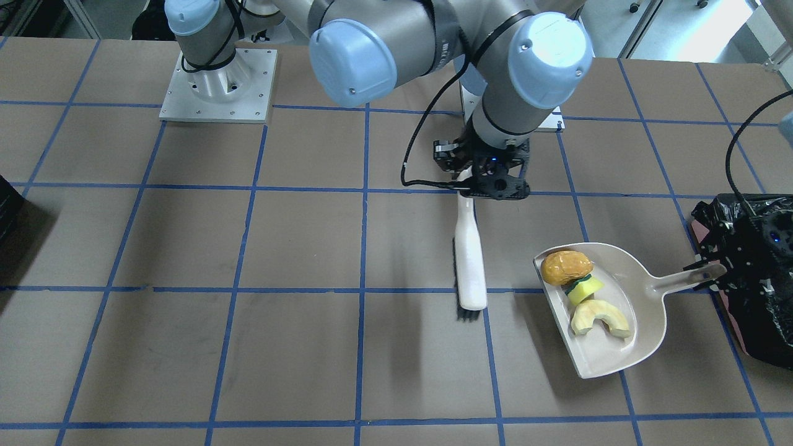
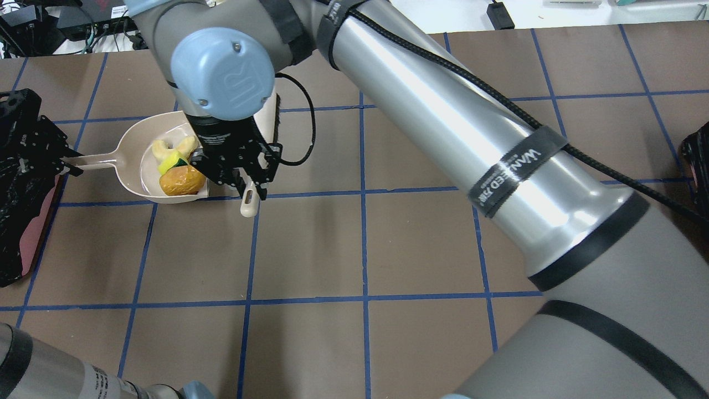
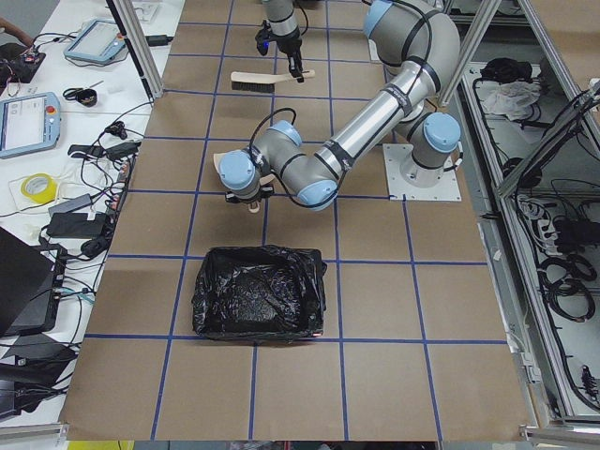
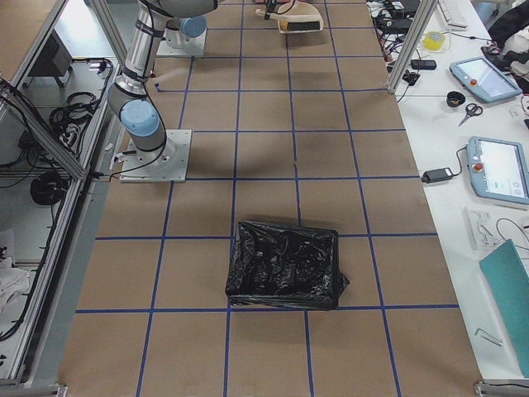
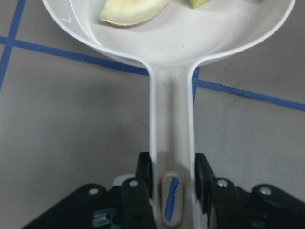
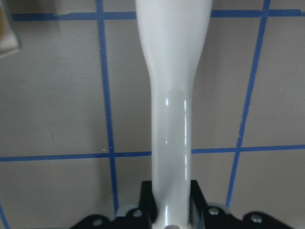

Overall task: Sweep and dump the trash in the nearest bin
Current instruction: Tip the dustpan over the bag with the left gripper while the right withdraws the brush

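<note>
A beige dustpan is held up over the table and holds all three scraps: the golden-brown lump, the yellow sponge with a green top and the pale curved peel. My left gripper is shut on the dustpan's handle, right beside the black-lined bin with its salmon side. My right gripper is shut on the handle of the white brush. The brush is well above the table beside the pan's open mouth, apart from it.
A second black-lined bin stands far off on my right side; its edge also shows in the overhead view. My right arm reaches across the table. Its base plate is at the back. A bench with tablets runs along one side of the table.
</note>
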Robot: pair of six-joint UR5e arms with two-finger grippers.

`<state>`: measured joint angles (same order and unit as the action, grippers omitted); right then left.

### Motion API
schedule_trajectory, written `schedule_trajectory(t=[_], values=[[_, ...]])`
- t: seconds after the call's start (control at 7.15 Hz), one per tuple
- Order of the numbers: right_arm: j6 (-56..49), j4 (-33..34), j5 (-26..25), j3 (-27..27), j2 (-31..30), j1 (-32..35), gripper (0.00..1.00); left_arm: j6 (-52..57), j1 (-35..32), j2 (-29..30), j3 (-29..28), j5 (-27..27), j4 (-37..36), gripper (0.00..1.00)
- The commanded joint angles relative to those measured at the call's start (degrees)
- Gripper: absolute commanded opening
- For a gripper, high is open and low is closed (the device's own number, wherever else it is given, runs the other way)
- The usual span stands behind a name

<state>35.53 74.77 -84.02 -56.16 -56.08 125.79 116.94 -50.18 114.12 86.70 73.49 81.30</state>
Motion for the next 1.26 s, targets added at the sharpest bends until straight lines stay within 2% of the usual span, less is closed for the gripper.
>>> schedule_trajectory(t=[0.0, 0.42, 0.84, 1.12], values=[[-4.8, 6.7, -2.6, -18.5, -10.1, -4.6, 0.00, -6.9, 4.3, -2.1, -3.4, -3.6, 1.4, 0.00], [-6.7, 18.4, -3.1, -38.5, -21.1, -7.0, 0.00, -7.3, 12.6, -4.0, -9.1, -3.6, 3.5, 0.00], [-3.5, 29.5, -1.8, -50.4, -22.8, -6.0, 0.00, -7.3, 22.5, -2.6, -14.5, -3.5, 5.2, 0.00], [-3.6, 37.3, -1.9, -57.9, -22.7, -4.2, 0.00, -7.3, 27.0, -1.0, -17.5, -0.5, 4.0, 0.00]])
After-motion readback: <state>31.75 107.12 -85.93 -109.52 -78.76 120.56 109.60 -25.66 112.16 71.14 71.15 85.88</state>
